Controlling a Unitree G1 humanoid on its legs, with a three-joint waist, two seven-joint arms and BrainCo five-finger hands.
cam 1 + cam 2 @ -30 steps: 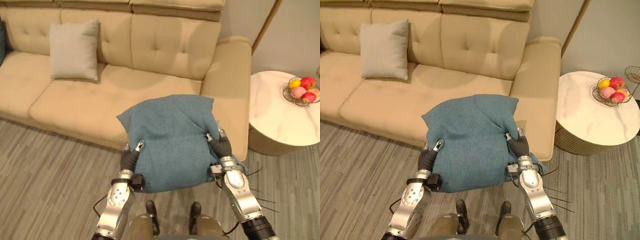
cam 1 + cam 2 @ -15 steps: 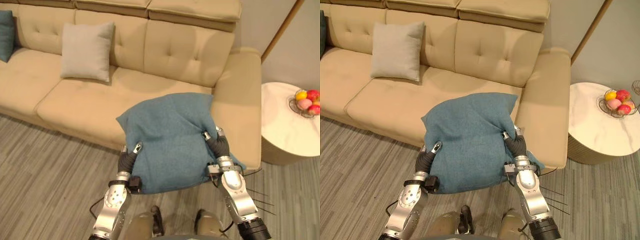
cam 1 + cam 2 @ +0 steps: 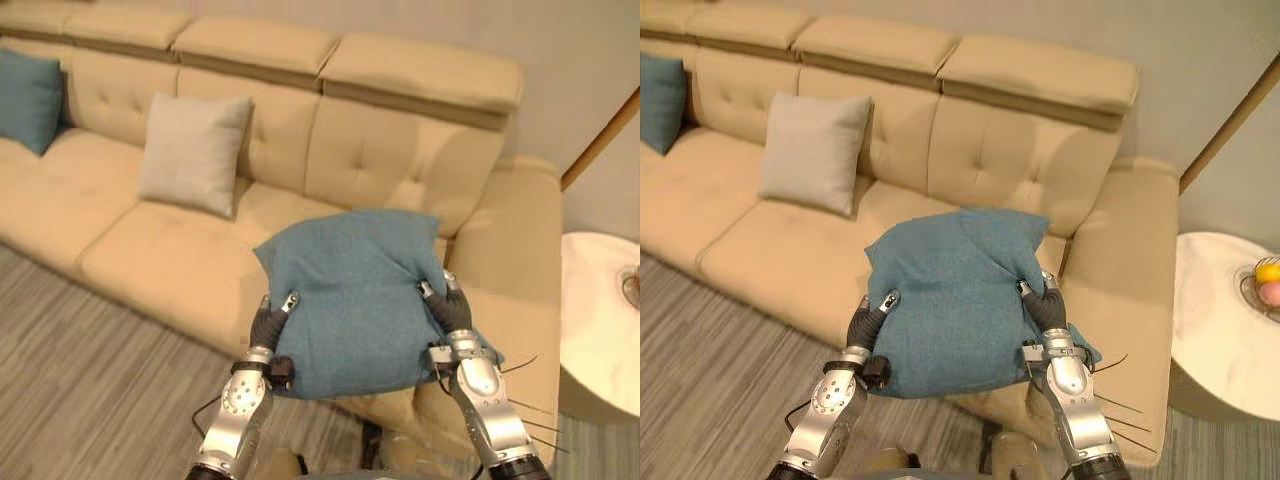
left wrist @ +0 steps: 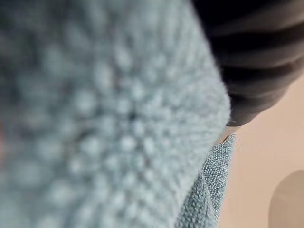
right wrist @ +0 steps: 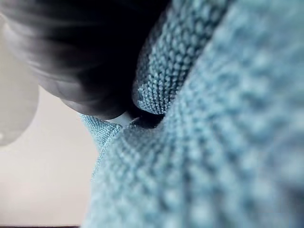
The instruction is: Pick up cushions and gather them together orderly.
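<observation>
**Sofa [image 3: 150,250] view widens, teal cushion [image 3: 355,290] stays gripped**

Everything in view has shifted together, so the camera moved rather than the furniture. More of the sofa's left end now shows, and the round table [image 3: 600,320] has slid to the right edge. The teal cushion remains raised before the right seat, with the left robot hand [image 3: 270,320] and right robot hand [image 3: 448,308] each pinching one side. I judge it is being carried toward the others.

Count:
- Three cushions: the held one, a second teal cushion [image 3: 28,98] at the far left, and one grey cushion [image 3: 193,153] against the backrest.
- One sofa.
- One table.
</observation>
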